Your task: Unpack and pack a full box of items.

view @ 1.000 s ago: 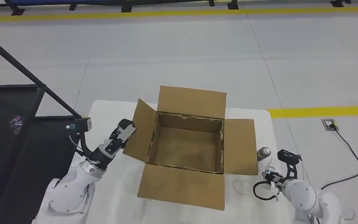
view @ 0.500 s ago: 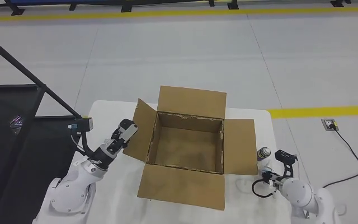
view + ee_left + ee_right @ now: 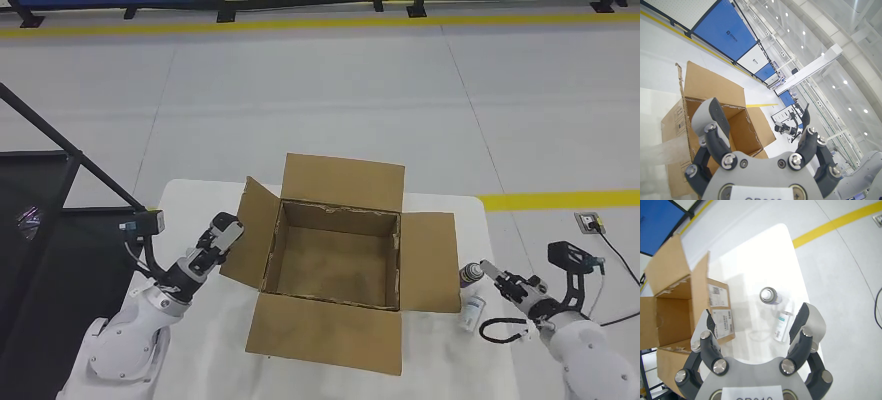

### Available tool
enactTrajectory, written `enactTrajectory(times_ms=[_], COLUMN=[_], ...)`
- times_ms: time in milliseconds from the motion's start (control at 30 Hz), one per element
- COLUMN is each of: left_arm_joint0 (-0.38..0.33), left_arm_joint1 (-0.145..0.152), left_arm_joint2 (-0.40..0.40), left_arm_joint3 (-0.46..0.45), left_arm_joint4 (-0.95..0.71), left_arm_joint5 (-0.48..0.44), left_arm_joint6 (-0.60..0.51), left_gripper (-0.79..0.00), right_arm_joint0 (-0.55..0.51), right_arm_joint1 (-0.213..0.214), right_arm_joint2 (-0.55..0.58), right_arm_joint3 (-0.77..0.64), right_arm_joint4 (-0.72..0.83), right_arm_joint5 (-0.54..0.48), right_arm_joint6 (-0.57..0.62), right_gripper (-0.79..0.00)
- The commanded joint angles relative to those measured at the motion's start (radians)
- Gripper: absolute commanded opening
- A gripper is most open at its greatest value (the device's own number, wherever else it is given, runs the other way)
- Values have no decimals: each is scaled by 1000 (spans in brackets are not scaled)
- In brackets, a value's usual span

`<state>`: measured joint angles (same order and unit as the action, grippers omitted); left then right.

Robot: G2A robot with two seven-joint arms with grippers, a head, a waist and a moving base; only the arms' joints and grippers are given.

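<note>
Brown corrugated cardboard box (image 3: 335,265) at the centre of the white surface (image 3: 200,200), four flaps spread, bare floor showing. White barcode labels (image 3: 720,306) on the side wall below its right flap are too small to read; handling symbols (image 3: 678,121) are printed on the side wall below its left flap. Left tool (image 3: 760,108) spread beside that flap; right tool (image 3: 756,309) spread near an upright dark-rimmed spray can (image 3: 769,296) and a lying clear bottle with teal label (image 3: 781,325).
</note>
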<state>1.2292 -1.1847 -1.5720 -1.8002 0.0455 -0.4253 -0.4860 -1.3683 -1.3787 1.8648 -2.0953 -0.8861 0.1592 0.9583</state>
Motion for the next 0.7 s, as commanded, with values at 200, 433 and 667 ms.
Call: enactTrajectory(times_ms=[200,433,667], left_arm_joint0=[27,43,42], left_arm_joint1=[4,9,12], left_arm_joint2=[-18,-36,-33], left_arm_joint3=[1,-6,-8], left_arm_joint4=[-14,-19,-19], left_arm_joint5=[-14,-14,-15], left_arm_joint6=[14,21,21], left_gripper=[0,0,0], right_arm_joint0=[264,348,370], right_arm_joint1=[24,33,41], right_arm_joint2=[-142,-219,-280], right_arm_joint3=[237,327,313], right_arm_joint4=[68,86,68], right_arm_joint5=[-126,-154,-134], right_arm_joint6=[211,257,264], right_gripper=[0,0,0])
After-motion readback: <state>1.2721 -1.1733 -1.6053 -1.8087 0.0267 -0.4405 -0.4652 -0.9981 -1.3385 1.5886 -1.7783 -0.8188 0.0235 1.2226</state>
